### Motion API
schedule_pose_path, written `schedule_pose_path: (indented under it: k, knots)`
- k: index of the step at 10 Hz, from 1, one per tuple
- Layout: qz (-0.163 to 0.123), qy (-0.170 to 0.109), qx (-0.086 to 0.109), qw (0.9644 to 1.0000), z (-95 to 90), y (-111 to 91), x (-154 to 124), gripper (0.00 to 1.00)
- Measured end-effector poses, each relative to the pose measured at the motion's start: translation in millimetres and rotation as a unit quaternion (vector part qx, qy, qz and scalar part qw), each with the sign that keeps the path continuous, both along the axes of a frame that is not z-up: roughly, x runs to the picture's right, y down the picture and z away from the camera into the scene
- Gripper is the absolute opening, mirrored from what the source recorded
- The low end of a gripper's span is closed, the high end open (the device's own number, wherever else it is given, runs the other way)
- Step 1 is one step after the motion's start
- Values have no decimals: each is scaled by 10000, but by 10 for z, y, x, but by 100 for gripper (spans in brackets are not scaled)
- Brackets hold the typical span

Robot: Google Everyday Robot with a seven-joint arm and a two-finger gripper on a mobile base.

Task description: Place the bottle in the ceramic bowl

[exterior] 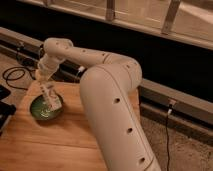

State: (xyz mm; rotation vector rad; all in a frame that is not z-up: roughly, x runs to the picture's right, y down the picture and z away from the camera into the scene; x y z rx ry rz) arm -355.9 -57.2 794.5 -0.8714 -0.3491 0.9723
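The ceramic bowl [44, 109] is dark green and sits on the left part of the wooden table [60, 145]. The white bottle [51, 98] with a pale label hangs tilted over the bowl's right side, its lower end down at the bowl. My gripper [45, 82] is at the end of the white arm, right above the bottle's top end, and holds it.
The big white arm [112, 100] crosses the table's right half. A black cable [12, 75] lies on the floor to the left. A dark object [4, 107] sits at the left edge. A dark wall rail [165, 100] runs behind.
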Motion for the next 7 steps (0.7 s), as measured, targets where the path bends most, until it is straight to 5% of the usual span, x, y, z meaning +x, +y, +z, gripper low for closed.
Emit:
schedule_pose_path:
  k: [6, 7]
  knots:
    - [4, 5, 0, 10000, 4, -2, 8, 75]
    - [3, 4, 1, 10000, 3, -2, 6, 79]
